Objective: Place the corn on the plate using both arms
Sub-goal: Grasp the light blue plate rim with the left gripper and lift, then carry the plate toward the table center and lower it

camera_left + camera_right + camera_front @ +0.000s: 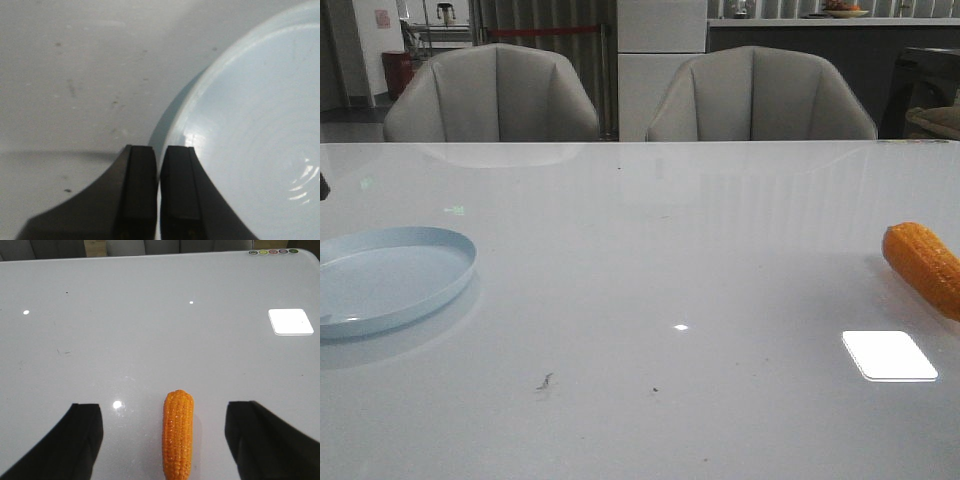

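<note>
The orange corn lies on the white table at the far right, partly cut off by the front view's edge. In the right wrist view the corn lies lengthwise between the wide-open fingers of my right gripper, touching neither finger. The pale blue plate is empty and tilted at the table's left, its rim held a little above the table. In the left wrist view my left gripper is shut on the plate's rim, gripping it. Only a small dark bit of my left gripper shows at the front view's left edge.
Two grey chairs stand behind the table's far edge. A bright rectangular light reflection lies on the table in front of the corn. Small dark specks mark the near table surface.
</note>
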{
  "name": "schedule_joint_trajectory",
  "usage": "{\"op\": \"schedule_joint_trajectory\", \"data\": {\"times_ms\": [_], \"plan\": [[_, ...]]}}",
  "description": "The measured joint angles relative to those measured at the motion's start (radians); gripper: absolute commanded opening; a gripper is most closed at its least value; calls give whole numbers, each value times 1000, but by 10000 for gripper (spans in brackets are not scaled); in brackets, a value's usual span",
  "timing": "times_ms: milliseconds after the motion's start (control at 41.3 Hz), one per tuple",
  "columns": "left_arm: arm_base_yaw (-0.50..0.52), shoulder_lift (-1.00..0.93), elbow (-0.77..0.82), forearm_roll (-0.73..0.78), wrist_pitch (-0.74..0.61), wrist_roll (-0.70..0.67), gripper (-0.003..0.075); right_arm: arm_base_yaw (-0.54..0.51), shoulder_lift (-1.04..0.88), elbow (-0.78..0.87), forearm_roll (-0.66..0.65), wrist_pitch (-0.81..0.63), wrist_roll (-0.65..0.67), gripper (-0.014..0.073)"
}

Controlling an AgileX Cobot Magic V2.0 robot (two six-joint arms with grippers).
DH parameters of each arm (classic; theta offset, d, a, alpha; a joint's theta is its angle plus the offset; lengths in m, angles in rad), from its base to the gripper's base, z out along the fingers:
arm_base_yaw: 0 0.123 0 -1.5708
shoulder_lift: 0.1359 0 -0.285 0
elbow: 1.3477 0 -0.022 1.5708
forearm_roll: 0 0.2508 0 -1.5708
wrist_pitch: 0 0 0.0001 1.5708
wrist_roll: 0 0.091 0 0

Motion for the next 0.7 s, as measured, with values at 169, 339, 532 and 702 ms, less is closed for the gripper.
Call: {"op": "schedule_joint_trajectory", "data": {"times_ms": [169, 339, 532, 702], "plan": [[-63, 7, -109, -111, 71, 83, 92, 0, 0, 0, 0, 0, 0, 606], [-140, 8, -239, -191, 129, 113, 92, 0, 0, 0, 0, 0, 0, 606], [-262, 8, -322, -206, 179, 119, 92, 0, 0, 0, 0, 2, 0, 606], [-397, 22, -329, -206, 191, 119, 92, 0, 0, 0, 0, 2, 0, 606]]}}
